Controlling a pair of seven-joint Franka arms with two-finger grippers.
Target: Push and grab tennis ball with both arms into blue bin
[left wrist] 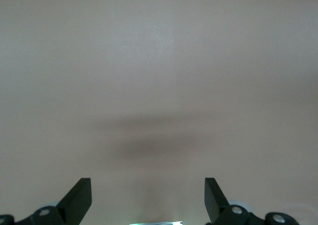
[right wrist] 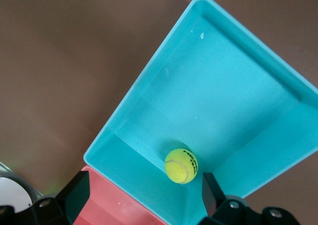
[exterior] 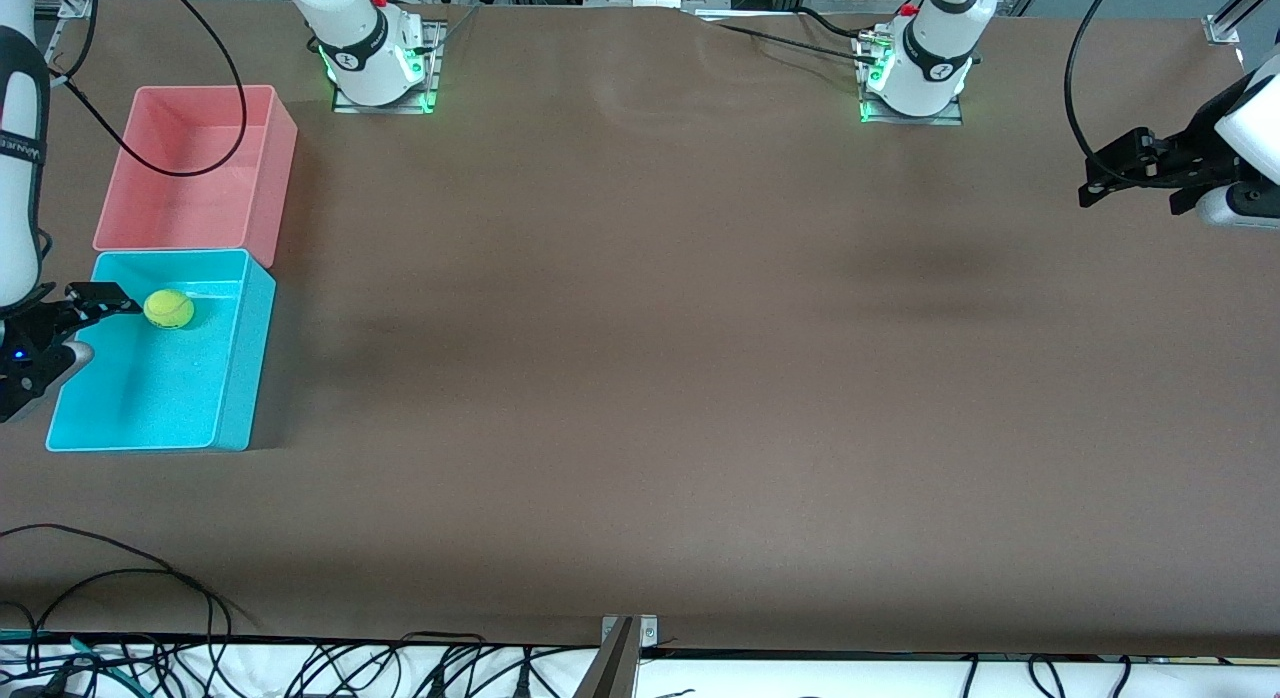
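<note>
The tennis ball (exterior: 168,309) (right wrist: 181,166) lies inside the blue bin (exterior: 245,358) (right wrist: 144,101), in the corner nearest the pink bin. My right gripper (exterior: 110,303) (right wrist: 146,195) hangs open above that end of the blue bin, with nothing between its fingers. One fingertip (right wrist: 211,192) is close beside the ball and the other shows over the pink bin. At the left arm's end of the table my left gripper (exterior: 1095,176) (left wrist: 148,195) is raised over bare table. It is open and empty.
A pink bin (exterior: 275,178) (right wrist: 114,205) of the same size stands against the blue one, farther from the front camera, with a black cable hanging over it. The brown table (exterior: 640,358) stretches wide between the bins and the left arm. Cables lie along the front edge.
</note>
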